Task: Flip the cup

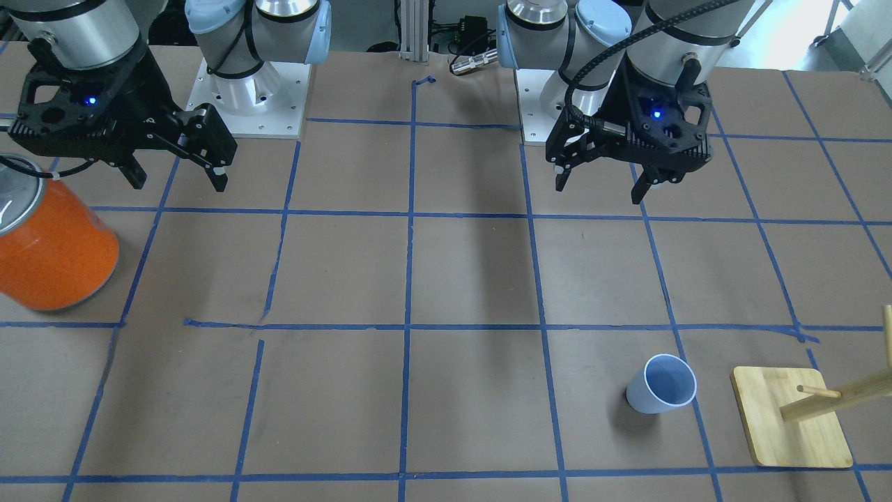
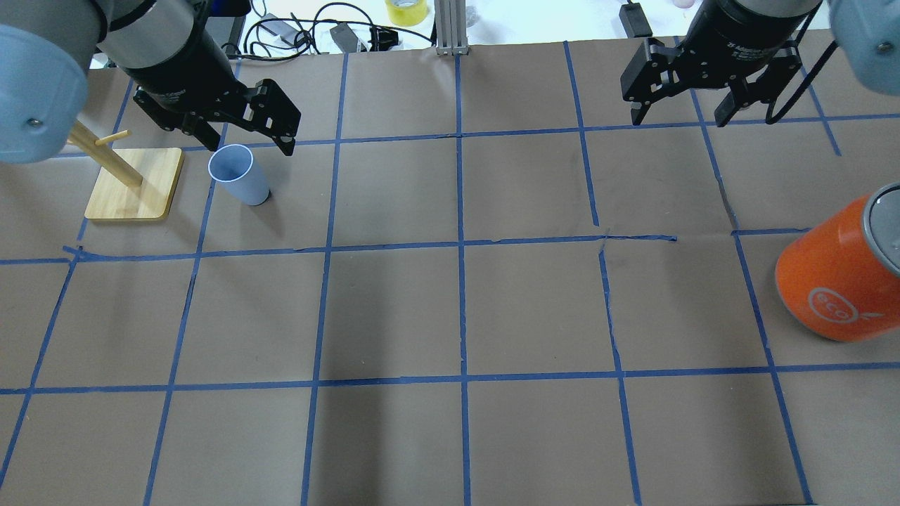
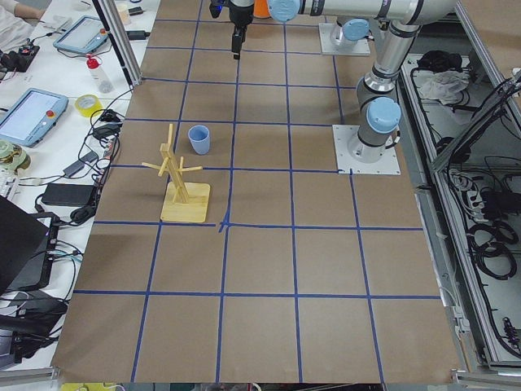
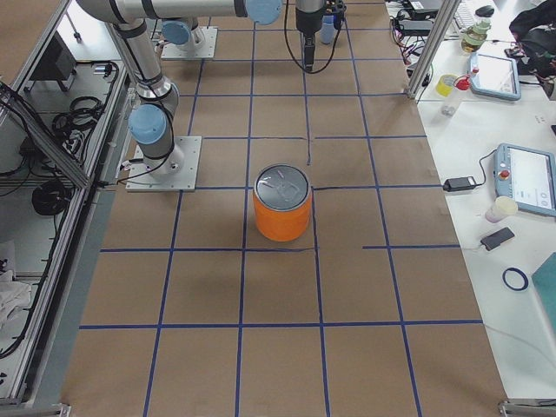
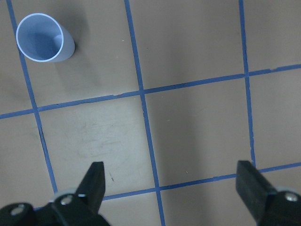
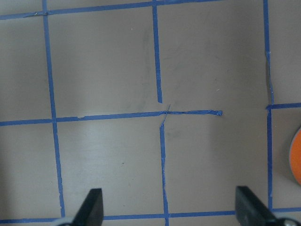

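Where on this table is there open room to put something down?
The wide middle of the table, between the cup and the orange container, is bare. It is tight only at the robot's left end, where cup and wooden rack stand close.

We carry our left gripper high above the cup and off to one side of it, wrist roughly upright, fingers pointing down and spread wide. Our right gripper hangs well apart from the cup, at about the same height, wrist likewise upright, fingers down and spread just as wide.
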Available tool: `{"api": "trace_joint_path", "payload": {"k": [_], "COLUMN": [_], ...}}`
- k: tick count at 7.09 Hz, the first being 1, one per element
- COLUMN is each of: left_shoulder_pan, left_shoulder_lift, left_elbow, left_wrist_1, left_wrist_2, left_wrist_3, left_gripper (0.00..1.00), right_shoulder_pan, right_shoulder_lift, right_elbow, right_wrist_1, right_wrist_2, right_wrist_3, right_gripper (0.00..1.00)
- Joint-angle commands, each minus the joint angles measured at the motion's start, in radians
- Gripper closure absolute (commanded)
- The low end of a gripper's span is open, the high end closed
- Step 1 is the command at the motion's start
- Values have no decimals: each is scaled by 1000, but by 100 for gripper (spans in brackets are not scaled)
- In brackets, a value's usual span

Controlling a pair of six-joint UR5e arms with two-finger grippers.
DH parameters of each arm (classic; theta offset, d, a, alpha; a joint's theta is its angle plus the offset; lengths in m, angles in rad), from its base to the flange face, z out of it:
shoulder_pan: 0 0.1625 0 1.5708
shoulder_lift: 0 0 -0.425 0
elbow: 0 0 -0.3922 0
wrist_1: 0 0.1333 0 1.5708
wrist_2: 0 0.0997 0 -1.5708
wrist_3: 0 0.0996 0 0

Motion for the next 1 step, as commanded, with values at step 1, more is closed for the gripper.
{"api": "trace_joint_path", "payload": {"k": [1], "left_shoulder_pan": [2], "left_shoulder_lift": [4], "left_elbow": [-7], "left_wrist_1": [7], "left_wrist_2": [2], "left_wrist_3": [0], "left_gripper": [0], "right_shoulder_pan": [-1], "right_shoulder_lift": [-1], "right_elbow": [0], "right_wrist_1": [-1], "right_wrist_2": [0], "right_wrist_3": [5], "right_gripper": [0]}}
